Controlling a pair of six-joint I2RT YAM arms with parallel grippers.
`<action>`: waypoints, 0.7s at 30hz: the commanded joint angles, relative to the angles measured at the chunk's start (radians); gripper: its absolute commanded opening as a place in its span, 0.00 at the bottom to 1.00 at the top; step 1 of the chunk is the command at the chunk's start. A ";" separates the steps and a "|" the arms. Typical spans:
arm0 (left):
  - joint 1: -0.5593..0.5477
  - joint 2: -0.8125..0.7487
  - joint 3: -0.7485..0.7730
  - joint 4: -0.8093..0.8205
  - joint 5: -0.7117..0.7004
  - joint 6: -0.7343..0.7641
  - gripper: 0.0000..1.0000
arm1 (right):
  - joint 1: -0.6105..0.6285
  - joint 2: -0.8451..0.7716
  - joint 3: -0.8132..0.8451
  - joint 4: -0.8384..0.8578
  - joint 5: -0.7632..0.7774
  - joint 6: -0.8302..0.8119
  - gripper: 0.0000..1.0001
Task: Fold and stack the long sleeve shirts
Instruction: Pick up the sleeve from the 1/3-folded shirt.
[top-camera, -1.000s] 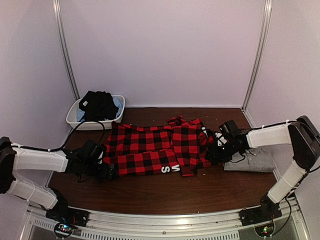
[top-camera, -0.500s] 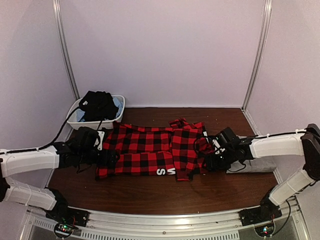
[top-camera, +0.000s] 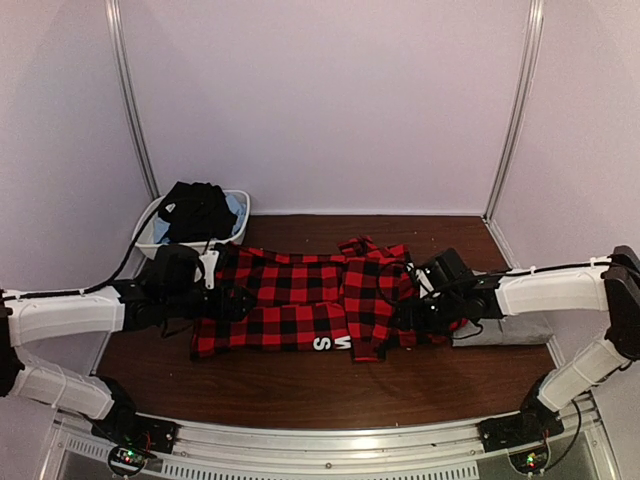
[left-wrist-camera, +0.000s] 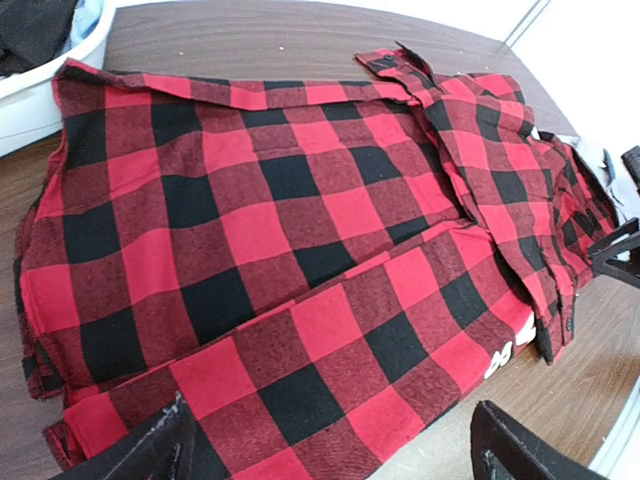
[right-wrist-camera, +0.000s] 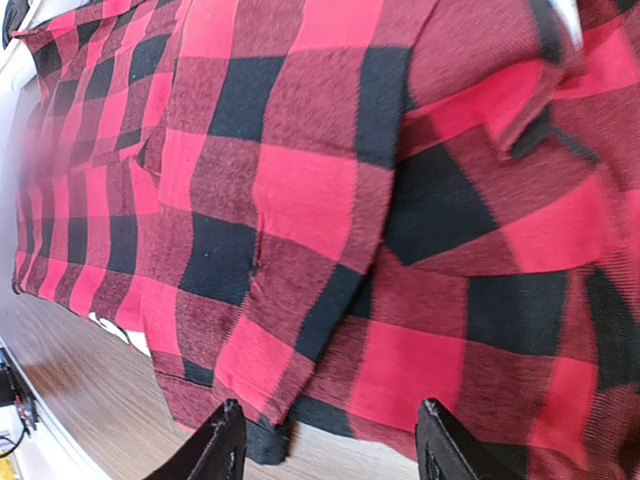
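Stretching low and level, both arms reached the checked shirt (top-camera: 300, 300) spread on the table (top-camera: 300, 385). The left gripper (top-camera: 232, 303) gaped empty over its left end. The right gripper (top-camera: 410, 318) stood parted at its right edge.

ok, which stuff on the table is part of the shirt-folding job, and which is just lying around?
Job:
- red-and-black check flannel shirt

Lying about:
- grey shirt
- white plastic tub
- black clothing piled in it
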 joint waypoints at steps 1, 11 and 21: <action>0.006 0.024 0.045 0.081 0.056 -0.013 0.98 | 0.014 0.049 0.015 0.104 -0.035 0.046 0.57; 0.007 0.037 0.041 0.093 0.077 -0.022 0.98 | 0.017 0.162 0.011 0.220 -0.086 0.079 0.44; 0.006 0.058 0.041 0.097 0.079 -0.019 0.97 | 0.016 0.209 -0.001 0.327 -0.118 0.120 0.26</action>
